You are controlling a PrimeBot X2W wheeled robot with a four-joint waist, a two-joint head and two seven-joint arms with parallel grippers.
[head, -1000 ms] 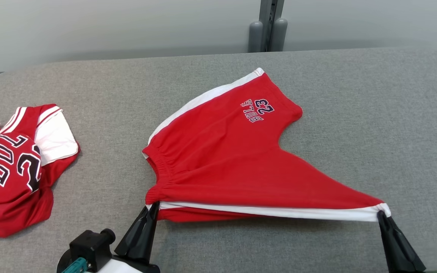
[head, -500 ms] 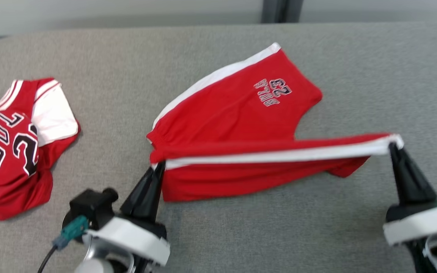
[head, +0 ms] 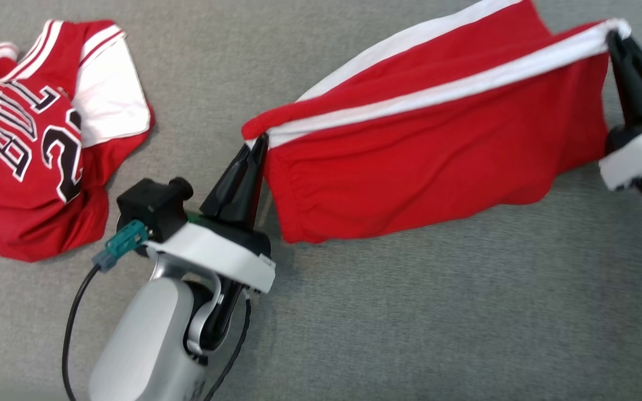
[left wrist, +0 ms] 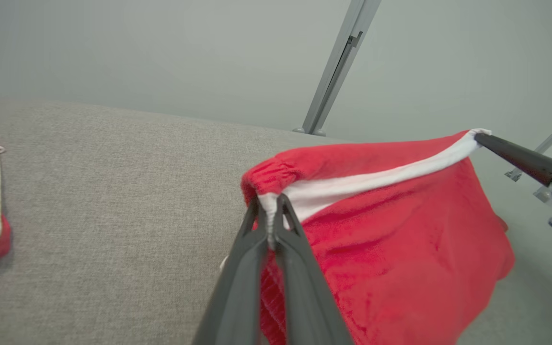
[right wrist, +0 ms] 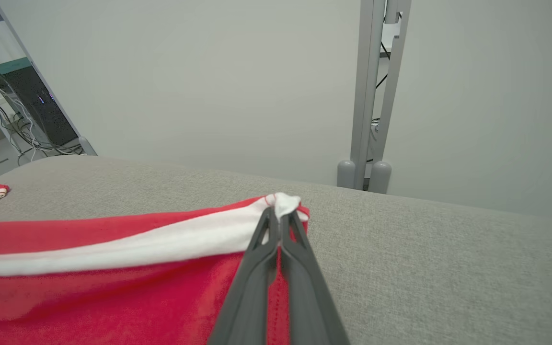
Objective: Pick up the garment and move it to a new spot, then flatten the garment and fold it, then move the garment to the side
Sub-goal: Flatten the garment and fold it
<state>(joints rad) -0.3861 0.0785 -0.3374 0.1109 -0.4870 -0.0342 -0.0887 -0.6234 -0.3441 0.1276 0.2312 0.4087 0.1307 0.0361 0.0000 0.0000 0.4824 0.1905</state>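
Soft even light around me, faint shadow under the shorts point(head: 438, 156), my head view slightly smeared, my wrist views bowed at edges

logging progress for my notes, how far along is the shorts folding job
Done: both grips are made, the left gripper shut on the waistband end of the white stripe on the shorts, the right gripper on its hem end. In hand: that edge is lifted taut between them, cloth hanging over the table. Left: no finished fold shows yet, and the move aside, likely clear of the jersey.
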